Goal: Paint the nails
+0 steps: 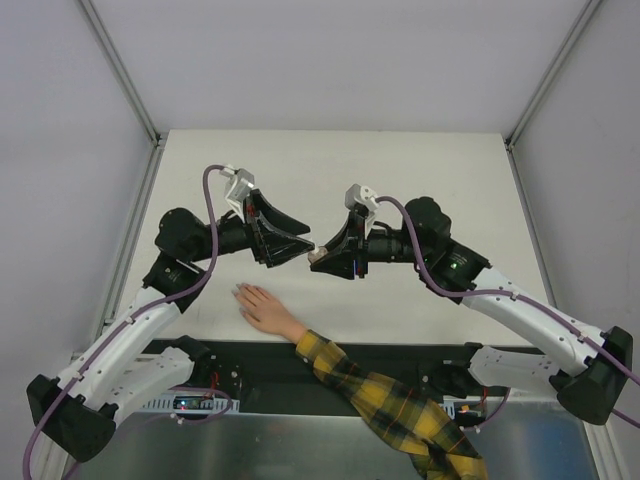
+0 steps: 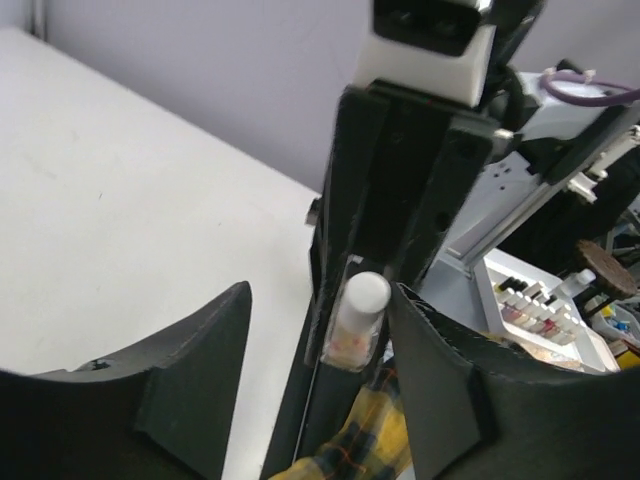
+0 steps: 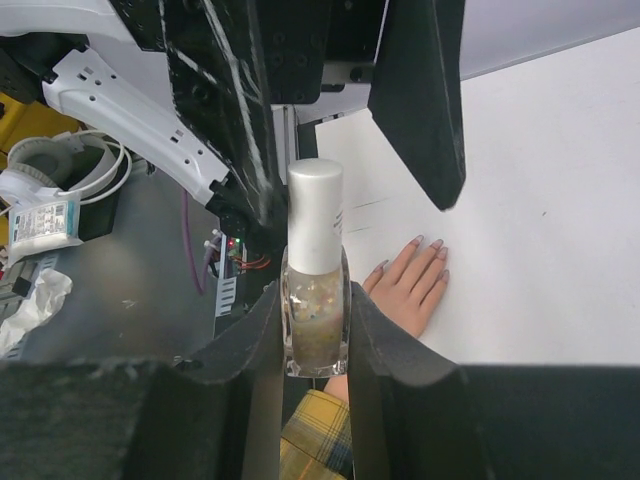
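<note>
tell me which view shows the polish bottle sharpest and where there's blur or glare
Right wrist: bottle crisp, mild sheen on its cap, hand behind still readable; left wrist: same bottle softer, cap washed out white, clutter behind blurred; top external: even light, faint shadows on the table, bottle too small to judge.

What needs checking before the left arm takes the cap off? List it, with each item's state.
1. The right fingers clamp the polish bottle: ok.
2. The cap is seated on the bottle: ok.
3. The left fingers are open: ok.
4. The cap is centred between the left fingers: not ok, it sits close beside one finger in the left wrist view.
5. The left fingers are level with the cap: ok.
6. The person's hand lies flat on the table, nails in view: ok.
</note>
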`<state>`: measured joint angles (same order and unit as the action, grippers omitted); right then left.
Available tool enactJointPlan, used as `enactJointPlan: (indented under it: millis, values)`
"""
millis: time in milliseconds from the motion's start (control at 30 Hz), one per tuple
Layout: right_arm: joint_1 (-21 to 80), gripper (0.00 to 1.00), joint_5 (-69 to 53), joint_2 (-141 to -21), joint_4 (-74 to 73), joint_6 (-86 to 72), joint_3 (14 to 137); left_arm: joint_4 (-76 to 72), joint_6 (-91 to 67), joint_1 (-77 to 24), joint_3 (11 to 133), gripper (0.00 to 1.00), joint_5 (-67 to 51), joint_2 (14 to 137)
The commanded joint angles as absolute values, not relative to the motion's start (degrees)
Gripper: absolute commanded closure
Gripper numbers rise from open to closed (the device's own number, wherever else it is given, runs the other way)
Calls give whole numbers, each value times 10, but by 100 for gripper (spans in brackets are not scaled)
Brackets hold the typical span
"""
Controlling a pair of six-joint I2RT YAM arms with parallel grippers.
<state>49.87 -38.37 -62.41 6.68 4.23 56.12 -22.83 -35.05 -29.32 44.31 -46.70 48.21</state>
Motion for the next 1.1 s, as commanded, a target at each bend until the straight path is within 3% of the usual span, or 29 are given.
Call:
enactJointPlan:
  millis: [0, 167, 433, 667, 733, 833, 900, 1000, 1033, 1067]
  values:
    - [497, 100, -403, -605, 94, 23, 587, -381, -380, -301, 474, 48, -515, 487]
    - [496, 100, -400, -605, 105, 24, 594, -384, -403, -305, 493, 59, -548, 519]
    - [495, 100, -390, -598, 130, 14, 600, -389, -410, -314, 492, 56, -539, 514]
    - [496, 100, -379, -599, 141, 4, 605, -388, -409, -323, 498, 68, -535, 521]
    - [496, 100, -379, -603, 145, 2, 606, -385, -404, -324, 504, 77, -533, 526]
    - [497, 100, -360, -599, 145, 5, 605, -356, -386, -326, 515, 100, -509, 523]
    - [499, 99, -332, -593, 133, 14, 601, -324, -354, -330, 521, 100, -473, 509]
    - [560, 100, -94, -582, 48, 95, 618, -225, -289, -354, 530, 100, -335, 487]
    - [634, 100, 120, -587, 38, 137, 625, -181, -273, -367, 533, 100, -246, 485]
    - [670, 99, 223, -612, 41, 211, 629, -149, -260, -380, 548, 100, -183, 485]
